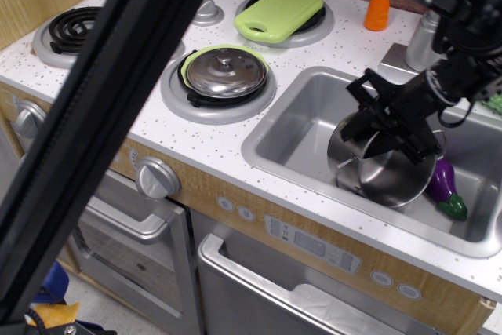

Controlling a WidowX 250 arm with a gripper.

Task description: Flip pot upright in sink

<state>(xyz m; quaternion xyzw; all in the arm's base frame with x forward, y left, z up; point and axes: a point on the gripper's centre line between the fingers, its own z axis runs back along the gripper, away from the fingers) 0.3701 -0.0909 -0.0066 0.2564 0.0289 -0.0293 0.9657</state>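
Toy-kitchen desk is filling the view, with the sink sitting at its right. Inside it the pot is still tipped well over, mouth facing up toward the camera. Robot's hand is clamping its rim. Looks like the flip is still under way; next it probably needs lowering flat, then letting go without knocking the eggplant just beside it.

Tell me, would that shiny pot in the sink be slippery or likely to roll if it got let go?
Probably slippery: the pot is polished steel, and the gripper pinches only its thin rim. It looks rigid, and likely light since it is hollow. Being round and tilted in the sink, it might rock or roll toward the eggplant.
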